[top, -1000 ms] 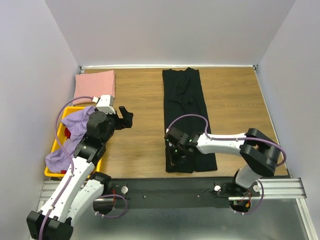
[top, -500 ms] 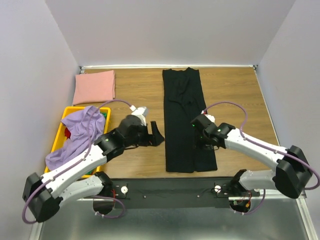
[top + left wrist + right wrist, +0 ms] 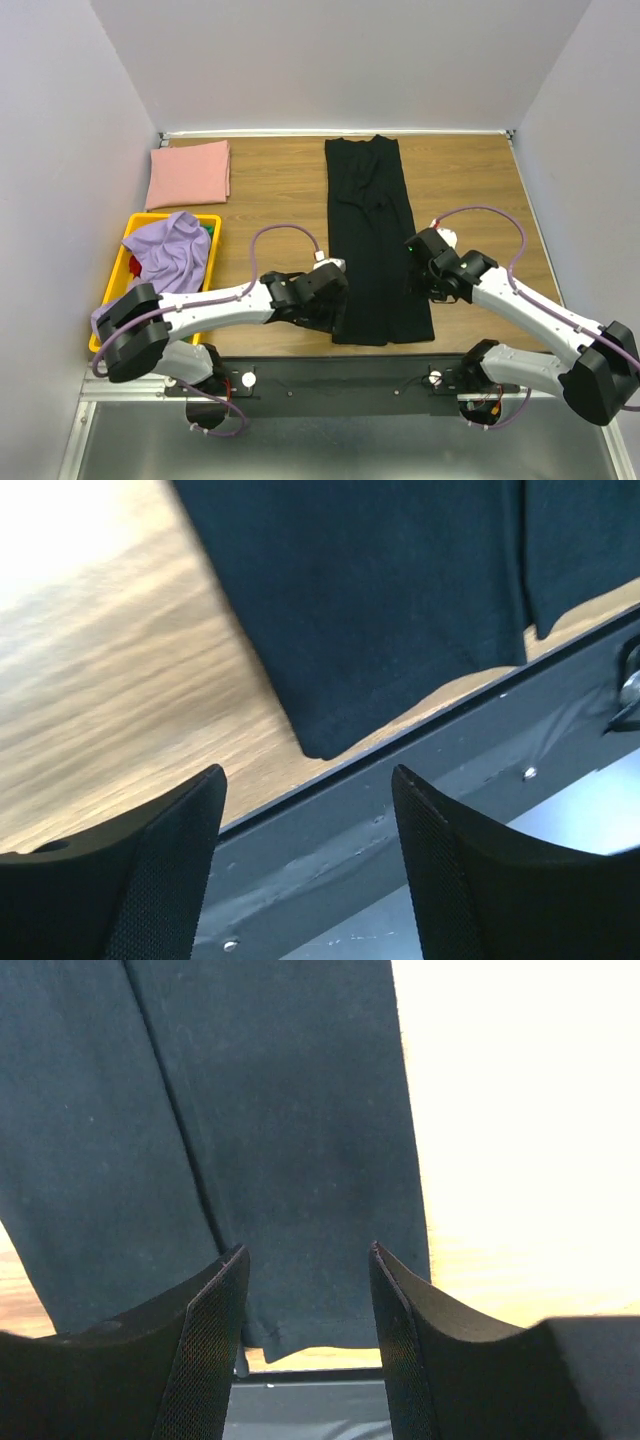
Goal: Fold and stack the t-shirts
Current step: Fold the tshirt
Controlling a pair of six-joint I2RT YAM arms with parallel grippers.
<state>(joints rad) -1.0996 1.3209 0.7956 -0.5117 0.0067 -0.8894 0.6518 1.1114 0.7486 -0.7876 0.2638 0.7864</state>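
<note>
White arms (image 3: pixel 215 303), purple cables (image 3: pixel 283 227), seemingly mesh-textured black pincer fingers (image 3: pixel 150 880).

The black t-shirt (image 3: pixel 380 590) fills twelve to two o'clock, its corner beside the dark rail (image 3: pixel 480 725). The left gripper (image 3: pixel 308 810) gapes empty at six.

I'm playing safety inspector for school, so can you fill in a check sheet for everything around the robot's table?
Surface: brown wooden table, flat.
Job's things: long black cloth t-shirt folded into a narrow strip, flat mid-table; dusty pink cloth t-shirt folded at the far left corner; lavender purple cloth t-shirt crumpled, draped over the crate.
Clutter: yellow plastic crate at the left edge.
Grippers: left pincer open over the black shirt's near left corner; right pincer open over its near right part; neither holds anything.
Cables: purple cable arched over the left arm, another over the right.
Surroundings: pale walls on three sides; black metal rail at the near edge.
</note>
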